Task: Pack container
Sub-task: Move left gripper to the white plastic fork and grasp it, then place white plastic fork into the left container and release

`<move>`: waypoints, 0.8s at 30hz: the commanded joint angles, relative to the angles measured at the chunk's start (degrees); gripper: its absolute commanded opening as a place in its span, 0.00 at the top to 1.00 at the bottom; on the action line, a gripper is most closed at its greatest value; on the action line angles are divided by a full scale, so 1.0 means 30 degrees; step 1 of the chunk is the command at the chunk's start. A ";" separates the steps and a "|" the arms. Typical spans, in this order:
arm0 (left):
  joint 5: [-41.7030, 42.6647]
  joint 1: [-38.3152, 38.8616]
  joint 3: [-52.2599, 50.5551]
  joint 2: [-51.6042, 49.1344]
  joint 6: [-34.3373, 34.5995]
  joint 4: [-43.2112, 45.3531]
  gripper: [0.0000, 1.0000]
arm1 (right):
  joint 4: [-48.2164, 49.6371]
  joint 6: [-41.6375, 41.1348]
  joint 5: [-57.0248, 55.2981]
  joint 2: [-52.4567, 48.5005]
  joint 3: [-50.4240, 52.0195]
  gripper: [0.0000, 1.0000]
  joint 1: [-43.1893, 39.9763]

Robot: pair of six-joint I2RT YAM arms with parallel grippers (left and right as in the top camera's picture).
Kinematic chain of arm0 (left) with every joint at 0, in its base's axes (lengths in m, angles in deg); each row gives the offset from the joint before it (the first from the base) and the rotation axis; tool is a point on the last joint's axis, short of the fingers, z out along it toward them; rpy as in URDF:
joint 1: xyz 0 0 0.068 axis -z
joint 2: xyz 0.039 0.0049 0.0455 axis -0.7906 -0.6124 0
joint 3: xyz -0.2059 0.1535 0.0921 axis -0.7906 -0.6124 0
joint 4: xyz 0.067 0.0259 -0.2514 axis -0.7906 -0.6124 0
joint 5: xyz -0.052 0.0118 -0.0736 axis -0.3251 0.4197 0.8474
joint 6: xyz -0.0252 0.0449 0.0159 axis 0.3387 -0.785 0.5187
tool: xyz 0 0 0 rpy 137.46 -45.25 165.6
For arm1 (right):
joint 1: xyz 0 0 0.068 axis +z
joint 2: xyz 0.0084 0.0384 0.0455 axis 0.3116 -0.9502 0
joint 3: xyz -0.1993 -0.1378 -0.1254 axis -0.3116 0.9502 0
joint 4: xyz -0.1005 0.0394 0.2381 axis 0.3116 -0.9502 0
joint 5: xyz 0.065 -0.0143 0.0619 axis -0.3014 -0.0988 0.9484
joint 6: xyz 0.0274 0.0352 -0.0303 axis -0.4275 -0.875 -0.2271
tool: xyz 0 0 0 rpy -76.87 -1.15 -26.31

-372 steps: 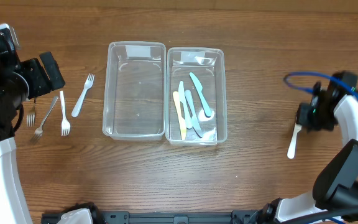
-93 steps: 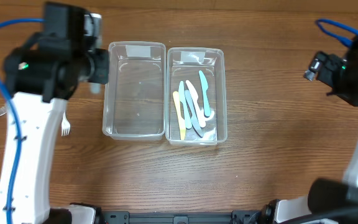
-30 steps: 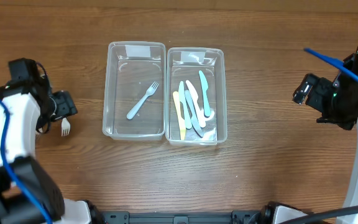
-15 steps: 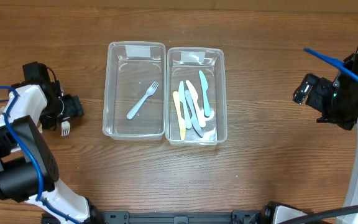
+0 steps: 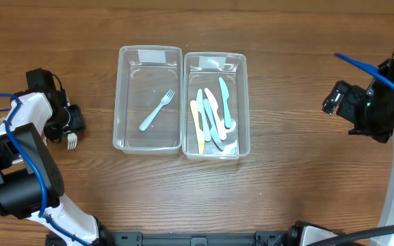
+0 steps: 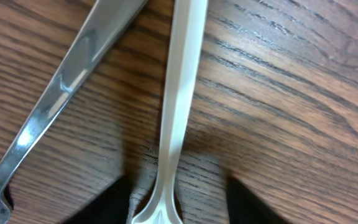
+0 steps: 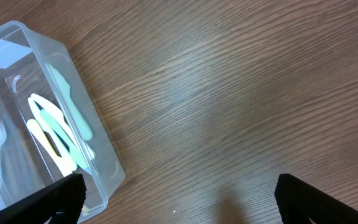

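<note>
A: What is different from a few seconds back?

B: The left box [image 5: 118,102] was bare then, with the left arm raised to the left of it. Now a pale fork [image 5: 157,111] lies slantwise on its floor, and the left gripper [image 5: 72,123] has gone back out to the table's [image 5: 286,191] left side, where the other forks lie.

A: Is it holding anything?

B: No. Its wrist camera shows the jaws apart, one of the fingers [image 6: 101,202] on each side of the white fork [image 6: 180,93], low over the wood. The handle runs straight up the middle of the gap, so the jaws straddle it without pinching yet.

A: Anything close by that could get in the way?

B: A metal fork [image 6: 61,106] lies just beside it at an angle, its handle closing in on the white one toward the top of the view. I judge that the left finger has room there and will move away from it on closing.

A: And the right side?

B: The right gripper [image 7: 185,202] hangs well off to the right, jaws wide and empty. The right box [image 5: 245,102] holds the knives [image 5: 214,113] in a loose pile, one more than a dozen seconds ago.

A: So where does the packing stand?

B: Knives look finished, one fork is in, and the white fork seems next. The metal ones remain on the table.
</note>
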 commanded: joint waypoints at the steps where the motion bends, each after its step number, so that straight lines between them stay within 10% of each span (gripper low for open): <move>1: 0.0539 -0.0102 -0.0153 -0.0670 -0.0036 0.0073 0.64 | 0.0044 -0.0066 -0.0044 0.0240 -0.0029 0.00 0.0073; 24: 0.0517 -0.0066 0.1690 -0.0423 0.0029 -0.1552 0.96 | 0.0124 -0.0007 -0.0044 0.0240 -0.0029 0.00 0.0066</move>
